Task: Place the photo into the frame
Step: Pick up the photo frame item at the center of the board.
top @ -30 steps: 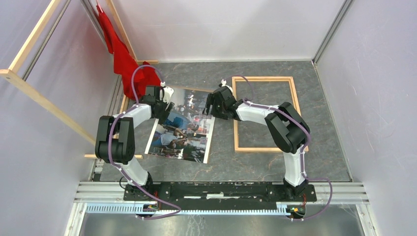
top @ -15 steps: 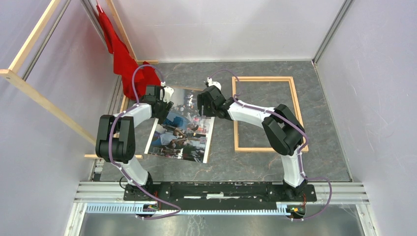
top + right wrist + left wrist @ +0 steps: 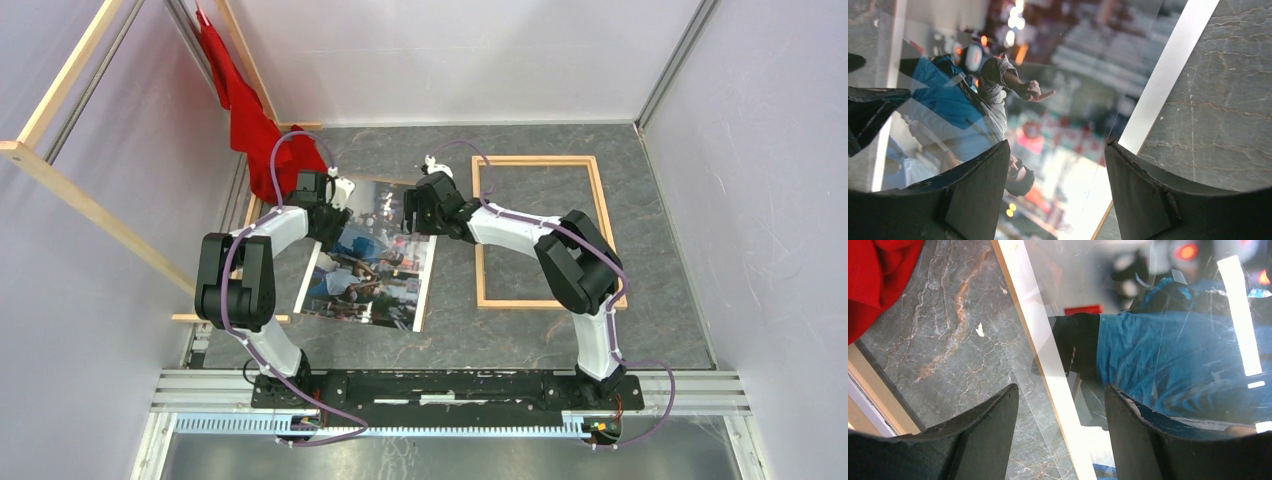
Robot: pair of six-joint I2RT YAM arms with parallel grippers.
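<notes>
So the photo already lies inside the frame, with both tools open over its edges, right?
No. The top view shows the photo lying outside the frame, to its left. The left tool and right tool are open over its edges.

The glossy photo point(image 3: 372, 270) (people in blue) lies face-up just left of the flat light-wood frame point(image 3: 520, 303).

Pale walls point(image 3: 450, 60), grey marbled tabletop point(image 3: 520, 340)

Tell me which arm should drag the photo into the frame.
Likely right: the right hand, open, straddles the edge of the photo nearest the frame, which lies on that arm's side. The left hand, also open, sits at the photo's far edge.
</notes>
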